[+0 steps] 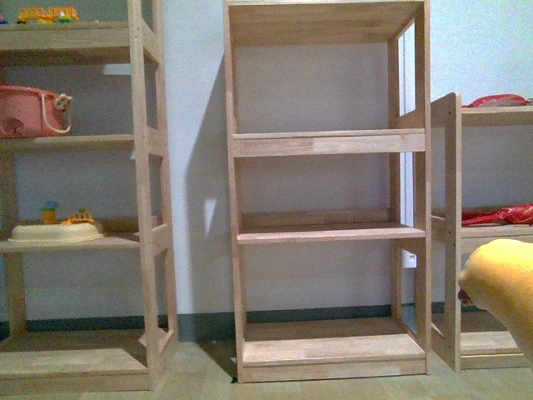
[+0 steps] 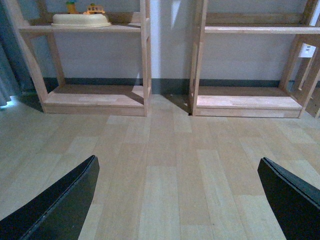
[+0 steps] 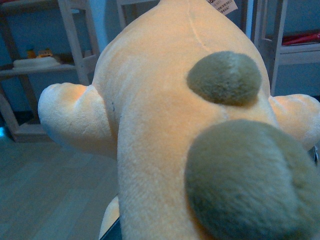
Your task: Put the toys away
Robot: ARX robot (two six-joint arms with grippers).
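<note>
Left fingers [image 2: 60, 205] are spread wide above the floor [image 2: 165, 165]. You cannot tell the right fingers' state; the plush animal [image 3: 150, 125] hides them. In the front view, it [image 1: 500, 287] sits at 4 o'clock.

Wooden shelf units [image 1: 329, 143] on plank floor [image 2: 165, 170].
Left shelf unit [image 1: 141, 167]: pink basket [image 1: 25, 117], cream tray [image 1: 54, 236] bearing small toys [image 1: 80, 218]; right shelf unit [image 1: 452, 233]: red items [image 1: 500, 216].
</note>
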